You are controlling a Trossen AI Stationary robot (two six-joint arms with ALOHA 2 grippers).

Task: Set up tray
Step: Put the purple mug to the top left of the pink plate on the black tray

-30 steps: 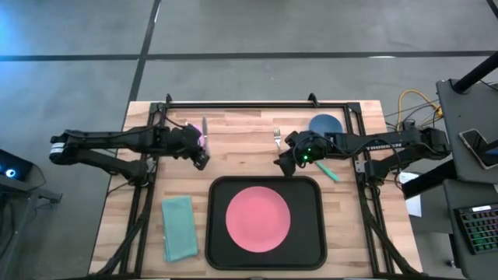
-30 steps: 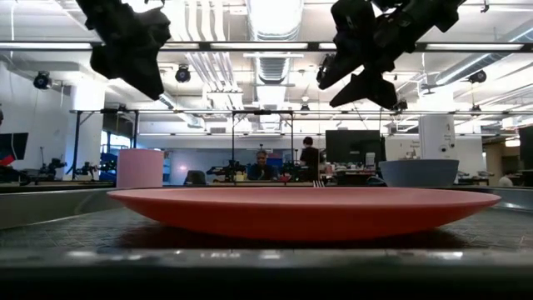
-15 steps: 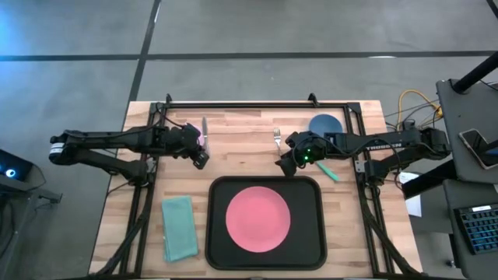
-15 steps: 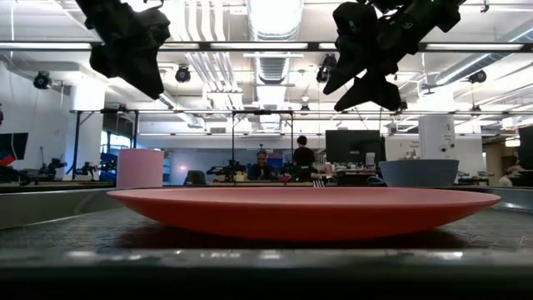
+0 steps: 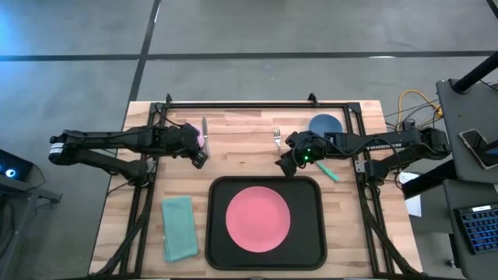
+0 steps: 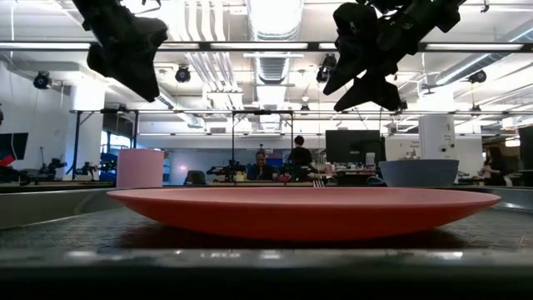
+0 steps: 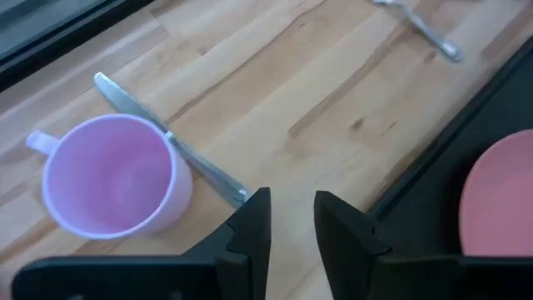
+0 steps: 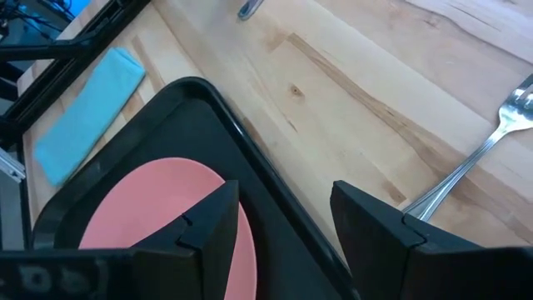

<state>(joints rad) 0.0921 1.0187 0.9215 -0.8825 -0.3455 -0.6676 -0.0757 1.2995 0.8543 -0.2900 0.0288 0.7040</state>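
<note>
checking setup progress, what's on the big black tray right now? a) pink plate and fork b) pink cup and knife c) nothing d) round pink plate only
d: the large black rectangular tray holds only the round pink plate; the metal fork, metal knife and pink cup lie on the wooden table.

Setting: a robotics laboratory or open-plan industrial workspace. The butcher-block wooden table (image 5: pixel 241 155) stands on a grey concrete floor (image 5: pixel 257 31) marked with dark lines, and a black metal frame (image 5: pixel 257 104) borders it. The level view across the table shows exposed white ceiling ducts (image 6: pixel 202 62), round black hanging spotlights (image 6: pixel 42 80), rows of workstations with a dark computer monitor (image 6: pixel 350 146), and people (image 6: pixel 298 152) at the desks far behind.
</note>
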